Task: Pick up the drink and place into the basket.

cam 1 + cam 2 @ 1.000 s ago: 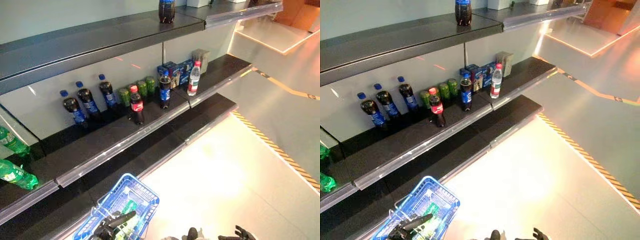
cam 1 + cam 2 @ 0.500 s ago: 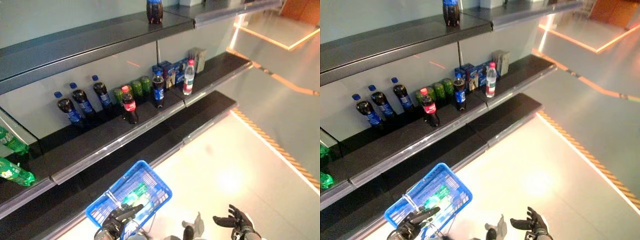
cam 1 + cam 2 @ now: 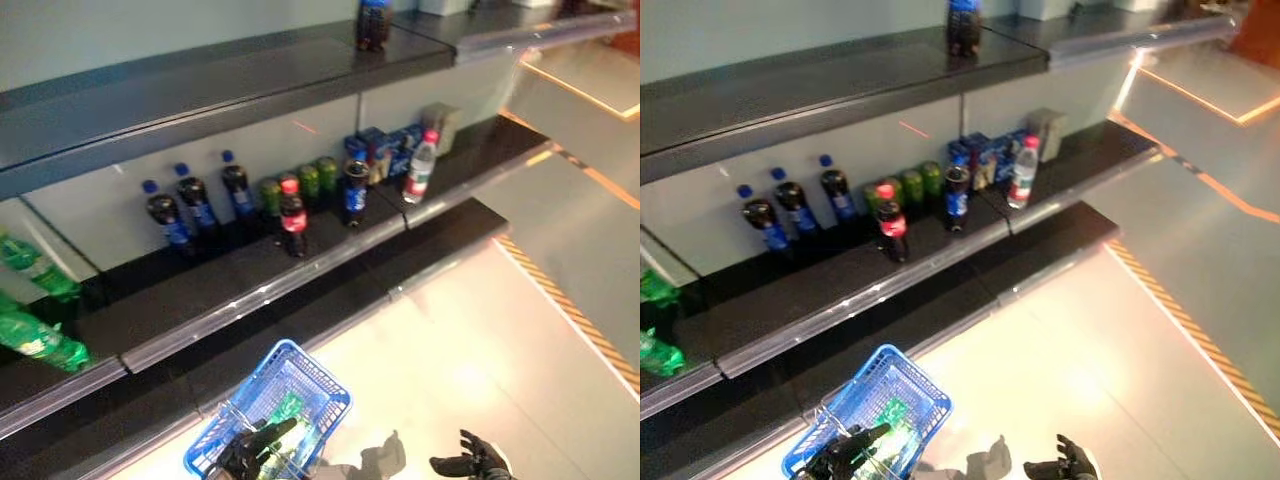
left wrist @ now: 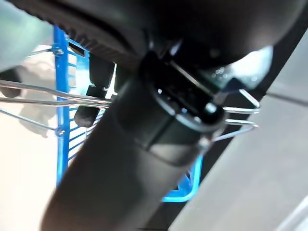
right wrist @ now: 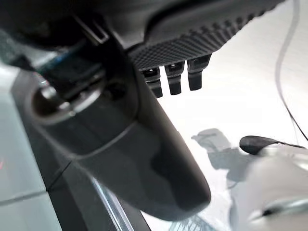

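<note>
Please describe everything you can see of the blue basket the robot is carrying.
The blue basket is an open-topped plastic lattice with thin metal wire handles. It hangs low in front of the shelves, above the pale floor. The left hand is curled round the handles. A green drink lies inside.

Both eye views look steeply down from the head at the dark grey store shelves (image 3: 300,270) close ahead, sharing the blue wire basket (image 3: 902,382) near left. Each wrist view looks along its own hand from very close; the left one also catches the basket.
</note>
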Tool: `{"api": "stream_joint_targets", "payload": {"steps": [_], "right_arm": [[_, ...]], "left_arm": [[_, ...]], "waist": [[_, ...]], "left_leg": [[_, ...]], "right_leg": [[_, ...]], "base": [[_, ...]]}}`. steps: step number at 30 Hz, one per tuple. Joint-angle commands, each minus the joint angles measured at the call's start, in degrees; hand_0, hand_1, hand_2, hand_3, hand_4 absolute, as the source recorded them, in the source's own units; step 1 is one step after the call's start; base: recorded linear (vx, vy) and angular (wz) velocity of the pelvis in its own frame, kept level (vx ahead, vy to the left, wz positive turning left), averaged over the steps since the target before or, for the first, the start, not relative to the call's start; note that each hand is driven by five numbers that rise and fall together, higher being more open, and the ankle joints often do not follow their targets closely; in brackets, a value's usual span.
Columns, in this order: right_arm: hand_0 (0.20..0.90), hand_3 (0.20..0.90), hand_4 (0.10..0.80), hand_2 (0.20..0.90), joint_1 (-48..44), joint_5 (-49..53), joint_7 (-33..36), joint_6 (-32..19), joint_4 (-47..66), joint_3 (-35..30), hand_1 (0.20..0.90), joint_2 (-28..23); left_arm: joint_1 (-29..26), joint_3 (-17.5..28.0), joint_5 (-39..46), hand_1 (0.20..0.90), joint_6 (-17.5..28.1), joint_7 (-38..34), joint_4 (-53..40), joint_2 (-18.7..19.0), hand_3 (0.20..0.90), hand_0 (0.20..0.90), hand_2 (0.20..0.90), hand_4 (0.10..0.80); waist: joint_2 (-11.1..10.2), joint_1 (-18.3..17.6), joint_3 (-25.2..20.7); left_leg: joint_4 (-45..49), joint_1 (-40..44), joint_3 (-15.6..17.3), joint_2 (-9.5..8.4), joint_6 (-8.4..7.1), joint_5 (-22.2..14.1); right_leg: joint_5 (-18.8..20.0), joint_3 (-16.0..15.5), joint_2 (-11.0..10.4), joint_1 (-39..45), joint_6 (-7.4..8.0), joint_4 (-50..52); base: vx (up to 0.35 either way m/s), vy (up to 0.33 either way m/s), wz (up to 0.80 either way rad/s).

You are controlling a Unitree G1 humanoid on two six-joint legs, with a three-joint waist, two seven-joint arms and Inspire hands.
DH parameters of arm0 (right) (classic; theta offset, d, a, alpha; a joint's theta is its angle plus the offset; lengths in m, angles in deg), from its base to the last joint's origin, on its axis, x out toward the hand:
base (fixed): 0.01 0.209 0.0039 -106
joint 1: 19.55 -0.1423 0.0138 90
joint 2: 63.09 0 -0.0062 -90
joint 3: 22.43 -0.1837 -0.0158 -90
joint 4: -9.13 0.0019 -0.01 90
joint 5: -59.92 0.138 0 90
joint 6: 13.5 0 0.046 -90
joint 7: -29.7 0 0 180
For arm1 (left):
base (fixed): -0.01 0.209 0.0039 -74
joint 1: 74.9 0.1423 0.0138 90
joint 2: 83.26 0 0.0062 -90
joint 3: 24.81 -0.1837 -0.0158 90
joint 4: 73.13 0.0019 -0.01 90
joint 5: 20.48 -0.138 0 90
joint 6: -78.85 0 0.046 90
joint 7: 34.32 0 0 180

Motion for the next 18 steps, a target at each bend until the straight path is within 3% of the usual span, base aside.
{"api": "stream_joint_targets", "payload": {"steps": [1,4,8,12,15,18], "right_arm": [[0.900,0.900,0.800,0.900,-1.98,2.02,0.63,-2.45,-1.28,-1.90,0.900,-0.81],[0.900,0.900,0.800,0.900,-1.90,3.57,1.91,-2.17,-1.44,-1.87,0.900,-0.26],[0.900,0.900,0.800,0.900,-1.62,3.58,1.29,-3.28,-1.52,-2.03,0.900,0.02],[0.900,0.900,0.800,0.900,-1.52,4.23,1.11,-3.48,-1.82,-2.34,0.900,0.09],[0.900,0.900,0.800,0.900,-1.72,3.76,0.87,-3.43,-1.71,-2.70,0.900,-0.17],[0.900,0.900,0.800,0.900,-3.49,3.55,0.89,-2.27,-2.28,-2.23,0.900,-0.67]], "left_arm": [[-0.80,-1.34,0.28,0.300,5.25,1.88,-5.63,8.57,0.200,0.300,0.300,0.100],[-2.12,-2.68,-0.39,0.300,4.79,1.67,-5.83,8.20,0.200,0.300,0.300,0.100],[-1.78,-2.73,-1.19,0.300,6.73,3.03,-4.03,7.68,0.200,0.300,0.300,0.100],[-0.84,-2.53,-1.37,0.300,8.31,3.85,-2.64,7.95,0.200,0.300,0.300,0.100],[-0.23,-2.03,-0.94,0.300,8.78,3.36,-2.47,8.20,0.200,0.300,0.300,0.100],[-0.83,-1.72,-1.05,0.300,8.04,3.32,-2.73,8.88,0.200,0.300,0.300,0.100]], "waist": [[-0.90,2.19,-1.31],[-1.91,1.83,-0.39],[-3.59,0.58,0.60],[-4.31,-0.30,1.14],[-4.44,0.07,1.12],[-4.47,0.74,1.60]], "left_leg": [[-0.13,-3.40,-3.34,-4.12,-1.18,-0.29],[0.49,-3.31,-6.74,-3.98,-1.67,-0.55],[2.94,-3.01,-11.62,-4.28,-1.67,-2.99],[7.43,-3.53,-18.12,-3.94,-1.30,-5.71],[9.26,-3.84,-19.95,-2.58,-2.06,-6.21],[11.82,-4.45,-21.41,0.42,-3.42,-6.80]], "right_leg": [[11.38,2.03,1.50,3.63,0.48,-9.38],[12.49,5.33,1.85,4.23,0.01,-19.19],[15.63,12.37,1.34,3.06,0.26,-28.29],[14.81,20.95,1.66,3.31,0.32,-28.35],[13.05,22.05,1.06,5.47,0.33,-28.58],[8.99,21.32,0.85,6.36,0.81,-27.39]], "base": [[0.122,-0.186,0.81],[0.142,-0.210,0.77],[0.133,-0.235,0.95],[0.129,-0.273,1.07],[0.077,-0.320,0.64],[0.075,-0.356,0.59]]}}
